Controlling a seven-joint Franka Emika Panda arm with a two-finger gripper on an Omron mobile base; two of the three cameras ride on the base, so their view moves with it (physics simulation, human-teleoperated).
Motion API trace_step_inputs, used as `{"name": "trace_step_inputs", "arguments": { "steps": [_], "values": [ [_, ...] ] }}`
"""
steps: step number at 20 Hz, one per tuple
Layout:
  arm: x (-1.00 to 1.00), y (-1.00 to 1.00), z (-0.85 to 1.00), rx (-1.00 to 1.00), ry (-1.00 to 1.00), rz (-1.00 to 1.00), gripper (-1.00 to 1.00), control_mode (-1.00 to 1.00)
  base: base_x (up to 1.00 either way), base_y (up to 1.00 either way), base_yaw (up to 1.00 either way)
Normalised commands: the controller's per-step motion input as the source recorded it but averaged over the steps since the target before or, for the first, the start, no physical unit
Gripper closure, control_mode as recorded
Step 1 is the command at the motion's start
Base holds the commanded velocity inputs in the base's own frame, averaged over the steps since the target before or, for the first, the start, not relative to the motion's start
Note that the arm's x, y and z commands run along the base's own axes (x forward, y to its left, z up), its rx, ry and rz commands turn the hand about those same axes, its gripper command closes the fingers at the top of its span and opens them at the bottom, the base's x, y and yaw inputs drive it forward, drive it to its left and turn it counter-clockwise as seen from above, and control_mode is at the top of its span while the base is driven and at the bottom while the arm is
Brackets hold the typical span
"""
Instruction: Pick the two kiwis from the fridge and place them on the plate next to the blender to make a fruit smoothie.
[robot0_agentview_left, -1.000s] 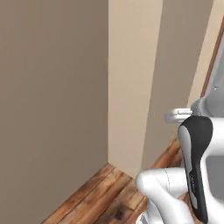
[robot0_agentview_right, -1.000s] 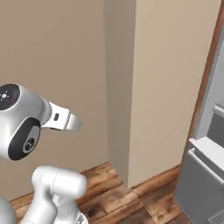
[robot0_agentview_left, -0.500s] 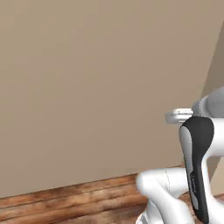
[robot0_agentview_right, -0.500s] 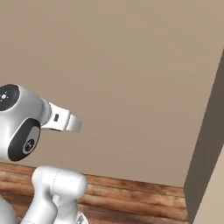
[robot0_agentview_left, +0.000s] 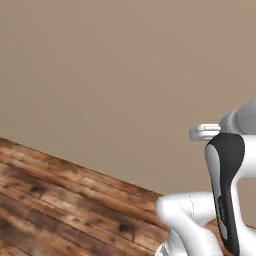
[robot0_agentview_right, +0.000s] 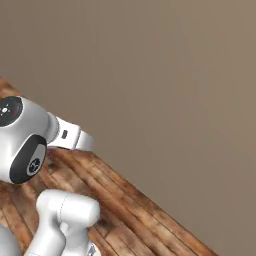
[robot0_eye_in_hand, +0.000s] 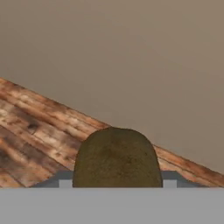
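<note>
Kiwi, a small round brown-green fruit (robot0_eye_in_hand: 116, 158), is sitting snug in your two-finger gripper (robot0_eye_in_hand: 117, 181), which is pinching it from both sides. You are carrying it past a plain tan wall (robot0_agentview_left: 115, 75) over brown wooden floor planks (robot0_agentview_left: 55, 200). Keep squeezing gently, keep the hand steady while rolling, and go looking for the plate.

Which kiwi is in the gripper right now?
One brown kiwi sits between the finger tips in the hand view, against a beige wall and wooden floor. No second kiwi is visible for comparison.
</note>
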Motion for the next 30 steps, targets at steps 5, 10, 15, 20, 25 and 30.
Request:
{"name": "trace_step_inputs", "arguments": {
  "steps": [5,10,15,20,25,30],
  "values": [
    [0.00,0.00,0.00,0.00,0.00,0.00,1.00,1.00,0.00,0.00,1.00],
    [0.00,0.00,0.00,0.00,0.00,0.00,1.00,1.00,0.21,0.00,0.94],
    [0.00,0.00,0.00,0.00,0.00,0.00,1.00,1.00,0.91,0.12,0.54],
    [0.00,0.00,0.00,0.00,0.00,0.00,1.00,1.00,1.00,0.00,0.20],
    [0.00,0.00,0.00,0.00,0.00,0.00,1.00,1.00,1.00,0.00,0.16],
    [0.00,0.00,0.00,0.00,0.00,0.00,1.00,1.00,1.00,0.00,0.16]
  ]
}}
